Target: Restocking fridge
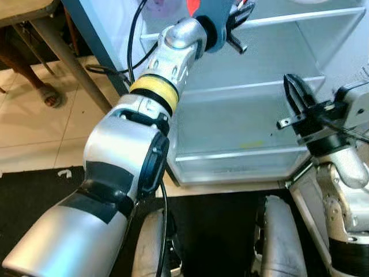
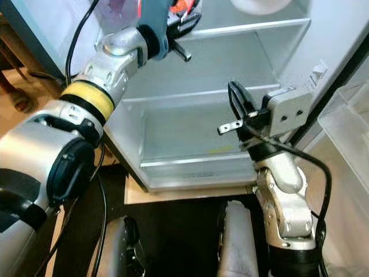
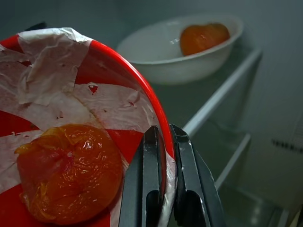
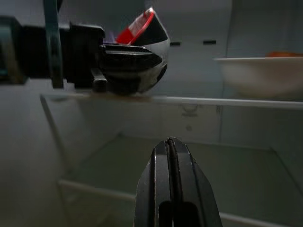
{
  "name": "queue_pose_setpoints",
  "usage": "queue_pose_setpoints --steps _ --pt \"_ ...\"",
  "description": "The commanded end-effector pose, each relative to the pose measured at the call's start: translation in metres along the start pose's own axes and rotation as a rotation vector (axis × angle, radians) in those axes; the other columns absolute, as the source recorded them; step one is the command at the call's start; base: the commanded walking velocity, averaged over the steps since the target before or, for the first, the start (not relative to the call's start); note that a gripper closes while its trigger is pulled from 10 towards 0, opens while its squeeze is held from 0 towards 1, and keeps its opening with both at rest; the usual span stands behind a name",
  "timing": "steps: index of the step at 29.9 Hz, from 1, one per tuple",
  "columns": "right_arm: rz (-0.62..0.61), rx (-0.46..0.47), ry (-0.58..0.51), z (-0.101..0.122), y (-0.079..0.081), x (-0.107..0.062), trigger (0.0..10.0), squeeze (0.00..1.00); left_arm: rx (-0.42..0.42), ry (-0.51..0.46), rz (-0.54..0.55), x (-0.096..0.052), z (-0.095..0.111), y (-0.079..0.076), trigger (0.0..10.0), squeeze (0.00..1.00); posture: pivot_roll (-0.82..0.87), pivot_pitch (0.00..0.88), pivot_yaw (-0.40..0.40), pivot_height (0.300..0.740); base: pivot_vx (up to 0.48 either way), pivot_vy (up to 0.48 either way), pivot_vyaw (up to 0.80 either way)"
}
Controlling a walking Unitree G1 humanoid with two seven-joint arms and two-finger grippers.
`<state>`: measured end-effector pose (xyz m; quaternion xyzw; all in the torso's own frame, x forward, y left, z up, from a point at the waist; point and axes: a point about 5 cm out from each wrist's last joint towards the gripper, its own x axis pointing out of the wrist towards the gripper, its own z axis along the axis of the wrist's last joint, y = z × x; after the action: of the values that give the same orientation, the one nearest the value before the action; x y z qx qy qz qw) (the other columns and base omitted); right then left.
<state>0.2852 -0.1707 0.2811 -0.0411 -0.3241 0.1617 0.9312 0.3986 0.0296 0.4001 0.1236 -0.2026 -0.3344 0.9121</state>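
Observation:
A red bowl [image 3: 120, 75] lined with crumpled white film holds an orange wrapped fruit [image 3: 68, 177]. My left gripper [image 3: 164, 135] is shut on the bowl's rim, one finger inside and one outside. The bowl [image 4: 142, 28] sits tilted at the left of the fridge's upper glass shelf [image 1: 300, 20]. Farther right on the same shelf stands a white bowl [image 3: 156, 61] with another orange fruit [image 3: 203, 38] in it. My right gripper [image 2: 236, 101] is shut on nothing and hovers before the lower compartment, below the shelf.
The open fridge has a bare lower shelf [image 1: 248, 86] and a clear bottom drawer [image 1: 230, 156]. Door racks [image 2: 346, 127] stand at the right. A table leg [image 1: 63, 52] and a slipper [image 1: 51, 95] are on the tiled floor at the left.

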Motion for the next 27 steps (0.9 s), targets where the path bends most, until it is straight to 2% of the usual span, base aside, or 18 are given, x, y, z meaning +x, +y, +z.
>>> queue_pose_setpoints --steps 1,5,12,16,20,21,27 --pt "0.023 0.027 -0.032 0.008 0.005 0.000 10.0 0.00 -0.083 0.012 0.043 -0.001 -0.002 0.005 10.0 0.00 -0.09 0.408 0.169 0.555 0.000 0.000 0.00" --pt "0.044 0.055 -0.062 0.015 0.010 0.001 10.0 0.00 -0.178 -0.015 0.087 -0.002 0.004 0.011 10.0 0.00 -0.09 0.412 0.174 0.555 0.000 0.000 0.00" --pt "0.074 0.071 -0.074 0.022 0.015 0.000 10.0 0.00 -0.213 -0.005 0.107 0.000 0.007 0.011 10.0 0.00 -0.10 0.414 0.177 0.555 0.000 0.000 0.00" --pt "0.082 0.068 -0.068 0.023 0.015 0.000 10.0 0.00 -0.199 0.009 0.095 0.001 0.006 0.008 10.0 0.00 -0.10 0.412 0.176 0.555 0.000 0.000 0.00" --pt "0.084 0.067 -0.058 0.024 0.016 -0.001 10.0 0.00 -0.125 0.040 0.059 0.003 0.005 0.003 10.0 0.00 -0.11 0.413 0.177 0.555 0.000 0.000 0.00" --pt "0.085 0.069 -0.055 0.024 0.016 -0.002 10.0 0.00 -0.074 0.059 0.035 0.004 0.005 0.000 10.0 0.00 -0.11 0.415 0.180 0.555 0.000 0.000 0.00" --pt "0.087 0.073 -0.050 0.024 0.018 -0.002 10.0 0.00 0.007 0.084 0.023 0.004 0.004 0.000 10.0 0.00 -0.11 0.417 0.185 0.555 0.000 0.000 0.00"
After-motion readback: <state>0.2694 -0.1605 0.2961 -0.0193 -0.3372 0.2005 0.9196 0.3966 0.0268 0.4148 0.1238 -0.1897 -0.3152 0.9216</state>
